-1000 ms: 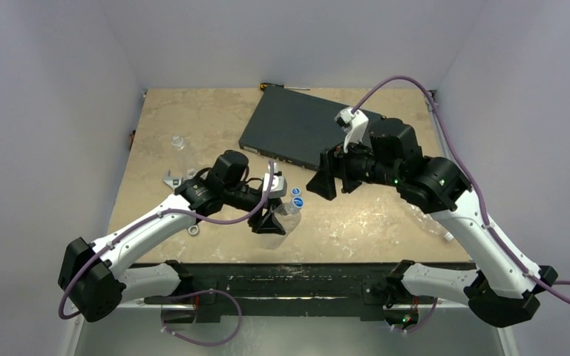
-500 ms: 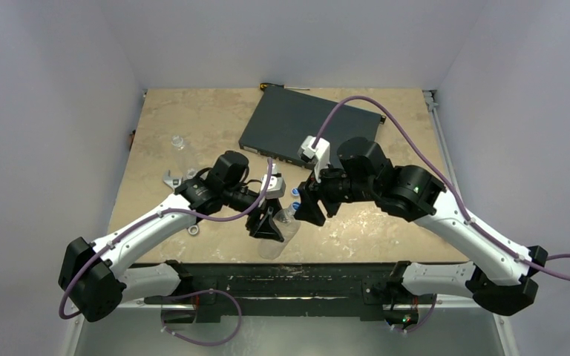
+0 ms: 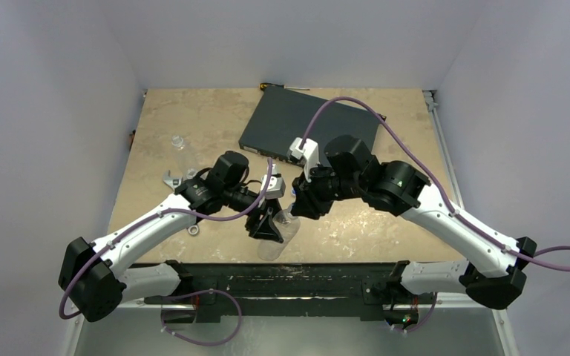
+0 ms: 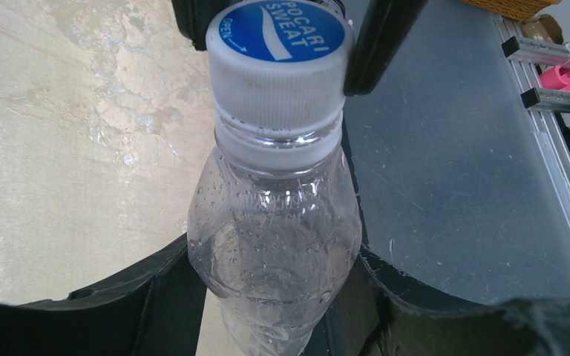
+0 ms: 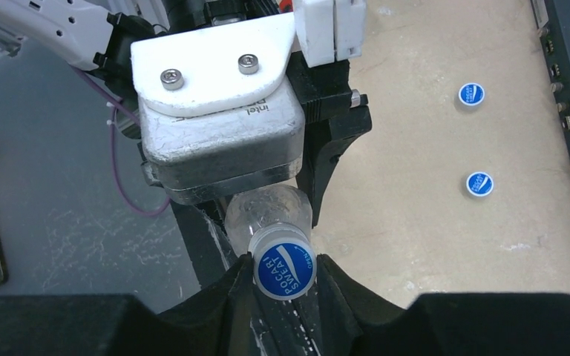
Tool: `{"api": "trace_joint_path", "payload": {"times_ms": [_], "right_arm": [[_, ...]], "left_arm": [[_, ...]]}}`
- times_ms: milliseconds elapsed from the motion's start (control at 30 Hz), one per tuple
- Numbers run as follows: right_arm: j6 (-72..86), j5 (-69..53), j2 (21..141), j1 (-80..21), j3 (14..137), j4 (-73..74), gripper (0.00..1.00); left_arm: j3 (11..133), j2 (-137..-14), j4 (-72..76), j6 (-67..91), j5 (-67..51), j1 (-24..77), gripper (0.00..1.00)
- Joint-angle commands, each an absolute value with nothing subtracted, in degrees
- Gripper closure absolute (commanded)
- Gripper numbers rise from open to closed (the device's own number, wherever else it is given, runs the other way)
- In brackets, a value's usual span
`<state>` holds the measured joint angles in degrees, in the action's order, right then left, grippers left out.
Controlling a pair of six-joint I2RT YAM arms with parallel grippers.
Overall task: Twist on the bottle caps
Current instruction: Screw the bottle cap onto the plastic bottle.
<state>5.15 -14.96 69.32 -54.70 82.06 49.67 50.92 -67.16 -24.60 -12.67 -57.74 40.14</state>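
Note:
My left gripper is shut on a clear bottle and holds it tilted above the table's front edge. In the left wrist view the bottle's body sits wedged between my black jaws, with a blue and white bottle cap on its neck. My right gripper is closing around that cap, one finger on each side. Both right fingers show beside the cap. Two loose caps lie on the table beyond.
A flat black box lies at the back centre with a screwdriver behind it. A wrench lies beside my left arm. A small clear bottle stands at the left. The dark front rail is just below the held bottle.
My right arm swung left from over the black box to the bottle, and its jaws are closing onto the cap. The left arm and bottle stayed put.

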Motion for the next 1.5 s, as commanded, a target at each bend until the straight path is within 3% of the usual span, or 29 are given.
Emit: {"api": "trace_joint_path", "payload": {"times_ms": [0, 233, 633, 967, 1200, 1467], "right_arm": [[4.3, -15.8, 69.5, -54.8, 84.4, 48.7, 0.70], [9.7, -12.4, 70.6, -54.8, 82.1, 50.9, 0.90], [32.0, -5.7, 77.9, -51.7, 81.2, 56.0, 0.95], [43.8, -10.8, 84.6, -47.4, 72.6, 49.7, 1.00], [51.1, -22.0, 86.6, -45.6, 71.3, 42.3, 1.00], [59.8, -22.0, 86.0, -44.6, 73.1, 41.4, 0.94]], "left_arm": [[52.2, -65.6, -23.9, -12.5, -58.6, 39.8, 0.87], [52.6, -60.7, -18.6, -10.1, -48.8, 39.8, 0.87], [49.1, -52.3, 2.9, -8.1, -16.9, 40.6, 0.88], [44.6, -53.7, 19.6, -18.7, 7.0, 52.4, 0.91], [41.6, -55.5, 25.2, -22.0, 10.0, 54.4, 0.91], [41.1, -55.4, 21.8, -22.5, 9.6, 54.8, 0.92]]}}
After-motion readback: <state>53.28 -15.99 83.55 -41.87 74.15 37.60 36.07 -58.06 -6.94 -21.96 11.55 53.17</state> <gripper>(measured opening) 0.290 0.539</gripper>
